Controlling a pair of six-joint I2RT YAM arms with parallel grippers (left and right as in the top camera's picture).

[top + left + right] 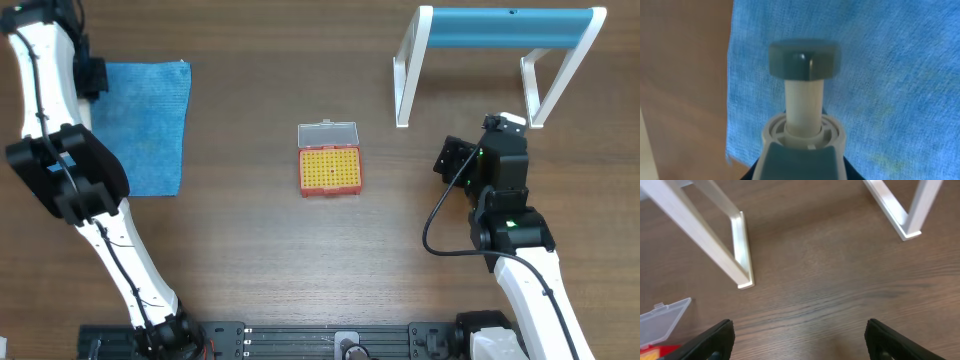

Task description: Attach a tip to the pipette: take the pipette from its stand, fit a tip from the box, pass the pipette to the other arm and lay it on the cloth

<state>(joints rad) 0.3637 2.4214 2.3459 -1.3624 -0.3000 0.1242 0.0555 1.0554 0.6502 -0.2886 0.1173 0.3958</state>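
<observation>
**Pipette in the left tool over the cloth, right tool empty by the stand**

Top view: your left arm runs up the left edge. Its left tool (88, 75) sits in the upper left, at the left edge of the blue cloth (140, 120). The tip box (330, 170) stands at the centre of the worktop (250, 260) with its clear lid (328, 134) folded back, well apart from the cloth. The stand (505, 28) spans the upper right, and your right tool (503, 125) sits just below it, near its right leg.

Left wrist view: the pipette (804, 115) rises from the bottom centre, with its grey button (804, 59) uppermost above a white shaft. The left tool is closed around the grey body at the bottom edge. The cloth lies behind the pipette, across the centre and right, with bare worktop at the left. You cannot tell whether the pipette touches the cloth.

Right wrist view: the right tool's dark fingers (710, 342) sit in the lower corners, spread wide with nothing between them. The stand's white legs cross the upper left and upper right. The lid shows at the lower left edge.
</observation>
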